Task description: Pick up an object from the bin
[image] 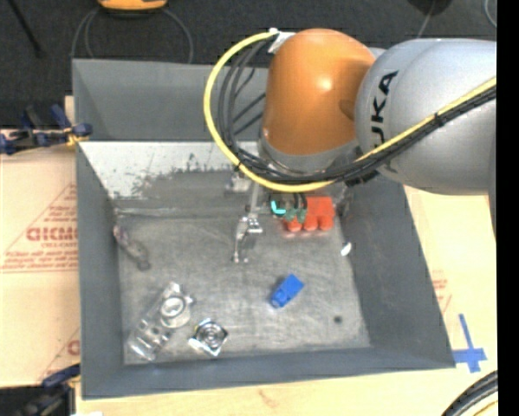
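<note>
My gripper [243, 243] hangs below the arm's orange cover, low over the bin floor in the upper middle. Just to its right lies a red-orange blocky thing [314, 217] with a teal part at its left end, partly hidden under the arm. A small blue block [286, 291] lies on the floor below and to the right of the gripper, apart from it. Nothing can be seen held in the gripper.
A clear, shiny round piece [170, 308] and a small metal clip-like piece [209, 337] lie in the front left corner. A thin dark hooked thing [133, 247] lies near the left wall. A tiny white bit [347, 250] sits at the right.
</note>
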`<action>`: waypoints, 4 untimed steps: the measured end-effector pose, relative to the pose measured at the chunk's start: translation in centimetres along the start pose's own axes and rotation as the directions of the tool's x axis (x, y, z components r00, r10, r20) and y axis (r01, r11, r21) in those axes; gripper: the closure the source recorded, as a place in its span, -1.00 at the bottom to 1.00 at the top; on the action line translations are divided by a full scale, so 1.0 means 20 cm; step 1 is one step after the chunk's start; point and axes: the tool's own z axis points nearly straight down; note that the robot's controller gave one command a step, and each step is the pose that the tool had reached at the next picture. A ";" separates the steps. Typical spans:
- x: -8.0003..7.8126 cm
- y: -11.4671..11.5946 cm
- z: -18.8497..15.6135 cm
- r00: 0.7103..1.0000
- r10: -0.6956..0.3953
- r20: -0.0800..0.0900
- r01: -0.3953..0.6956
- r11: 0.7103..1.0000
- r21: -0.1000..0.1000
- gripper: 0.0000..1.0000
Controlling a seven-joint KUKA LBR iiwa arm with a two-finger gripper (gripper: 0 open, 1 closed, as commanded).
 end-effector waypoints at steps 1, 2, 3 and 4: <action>0.23 -0.20 0.64 1.000 -0.025 0.006 0.025 1.000 0.000 -1.00; 0.30 -0.45 0.65 0.999 -0.054 0.003 0.054 0.999 0.004 -1.00; 0.19 -0.71 0.83 0.998 -0.067 0.013 0.067 0.998 0.002 -1.00; 0.17 -0.69 0.81 0.997 -0.066 0.024 0.066 0.998 0.001 1.00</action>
